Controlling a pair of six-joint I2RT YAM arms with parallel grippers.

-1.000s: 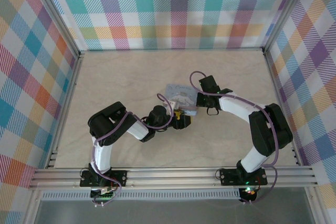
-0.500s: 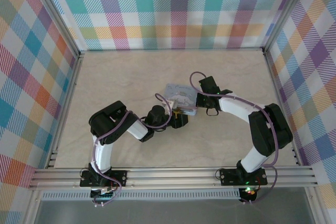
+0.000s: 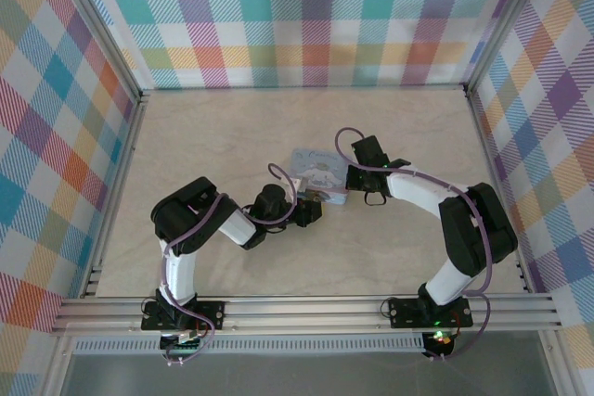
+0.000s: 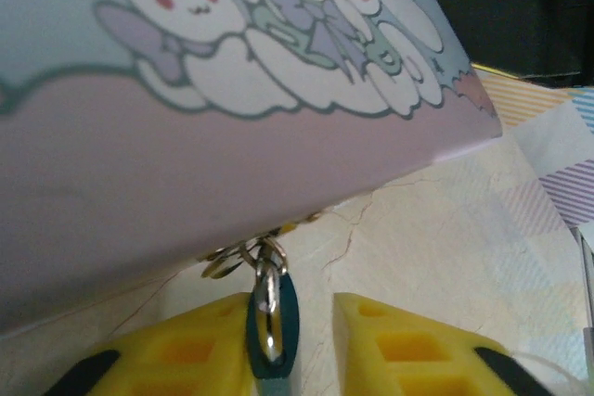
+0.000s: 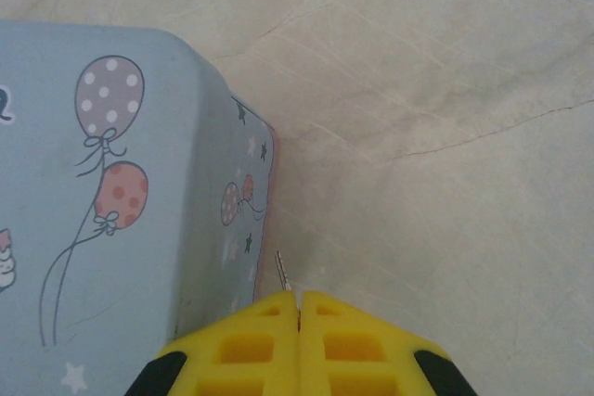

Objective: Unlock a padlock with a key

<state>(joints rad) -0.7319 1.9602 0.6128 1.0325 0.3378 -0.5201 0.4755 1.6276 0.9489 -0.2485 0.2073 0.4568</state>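
Right pincer (image 5: 299,311) pinching thin metal key (image 5: 281,270), left pincer (image 4: 295,322) spread astride dark silver-ringed padlock (image 4: 282,305), beside glossy tin (image 5: 102,192)

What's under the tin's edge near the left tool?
Silvery rings poke out beneath the tin, joined to the padlock between the fingers of the left tool. Further under is covered.

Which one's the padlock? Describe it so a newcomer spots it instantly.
Find the light-blue cartoon tin mid-table. At its near edge, between the yellow fingertips of the left gripper, is the padlock. It is tiny, dark teal with a silvery ring, far smaller than the tin.
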